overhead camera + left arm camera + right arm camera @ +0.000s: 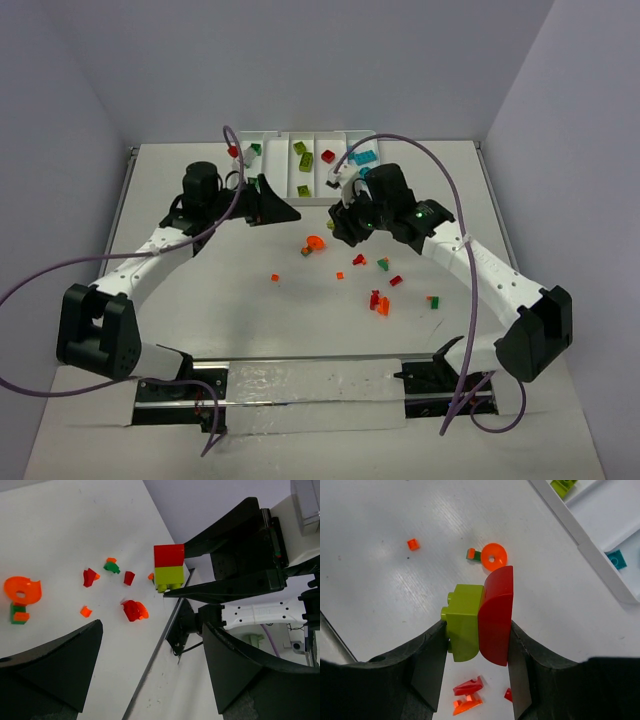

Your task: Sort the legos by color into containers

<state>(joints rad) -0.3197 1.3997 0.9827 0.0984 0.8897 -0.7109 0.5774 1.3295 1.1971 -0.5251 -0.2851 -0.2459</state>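
Your right claw (477, 630) is pinching the red-and-lime stack (168, 567), one finger on each colour. It's up off the desk (250, 320), a bit short of the tray (272, 165) at the far edge, which I'd guess is so the other arm can get at it. Your left claw (150, 630) is spread wide with nothing in it and pointed right at the stack, probably because a two-colour piece can't go in one compartment until it's pulled apart. The loose bricks (380, 300) sit scattered mid-desk, toward the right edge.
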